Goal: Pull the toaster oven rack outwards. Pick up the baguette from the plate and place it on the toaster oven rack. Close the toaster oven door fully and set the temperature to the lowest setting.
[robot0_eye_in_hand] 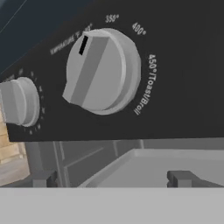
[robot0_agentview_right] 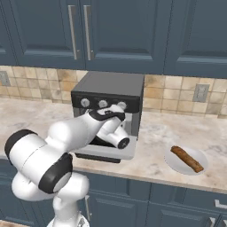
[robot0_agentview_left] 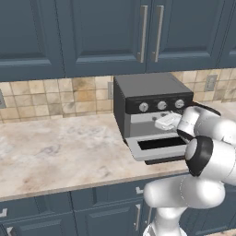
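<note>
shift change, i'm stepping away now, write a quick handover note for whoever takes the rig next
Tool: open, holding nothing, up at the front of the toaster oven, facing the temperature knob.
Toaster oven door: hanging open.
Baguette: on the plate, on the counter to the oven's right, untouched.
Done: door open. Whether the rack is pulled out cannot be told.
Left: confirm the rack is out, move the baguette onto it, close the door fully, turn the temperature to its lowest.

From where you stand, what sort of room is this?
It looks like a home kitchen, computer-drawn rather than real. A toaster oven sits on a stone-look counter against a tiled wall, with dark blue cupboards overhead and a baguette on a plate.
</note>
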You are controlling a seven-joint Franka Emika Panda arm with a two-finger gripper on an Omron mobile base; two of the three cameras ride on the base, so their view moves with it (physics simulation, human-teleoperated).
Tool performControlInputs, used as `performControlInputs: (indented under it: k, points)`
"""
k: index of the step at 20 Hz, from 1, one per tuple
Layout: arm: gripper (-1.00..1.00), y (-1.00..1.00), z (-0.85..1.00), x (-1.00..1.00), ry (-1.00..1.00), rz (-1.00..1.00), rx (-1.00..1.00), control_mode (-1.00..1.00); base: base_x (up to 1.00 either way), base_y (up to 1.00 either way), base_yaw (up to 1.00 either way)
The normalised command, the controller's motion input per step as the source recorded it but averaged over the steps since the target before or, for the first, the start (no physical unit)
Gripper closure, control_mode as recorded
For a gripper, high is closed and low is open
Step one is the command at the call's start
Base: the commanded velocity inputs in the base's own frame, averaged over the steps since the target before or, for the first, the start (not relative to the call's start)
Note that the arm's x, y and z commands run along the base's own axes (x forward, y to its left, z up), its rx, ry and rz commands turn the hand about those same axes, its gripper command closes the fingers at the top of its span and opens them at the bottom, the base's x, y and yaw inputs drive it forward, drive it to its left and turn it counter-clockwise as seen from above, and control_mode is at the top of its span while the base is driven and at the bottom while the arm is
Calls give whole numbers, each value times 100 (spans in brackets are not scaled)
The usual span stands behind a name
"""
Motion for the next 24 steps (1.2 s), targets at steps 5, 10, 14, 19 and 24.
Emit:
performControlInputs:
  k: [5, 10, 14, 19, 24]
  points:
    - [-100, 3, 0, 13, 0, 0, 0, -100, 0, 0, 0]
    - [-100, 0, -6, 10, 0, -4, -1, -100, 0, 0, 0]
    - [-100, 0, -9, 8, 0, -6, -2, -100, 0, 0, 0]
    - [-100, 0, -10, 6, 0, -6, -3, -100, 0, 0, 0]
    - [-100, 0, -8, 7, 0, -6, -2, -100, 0, 0, 0]
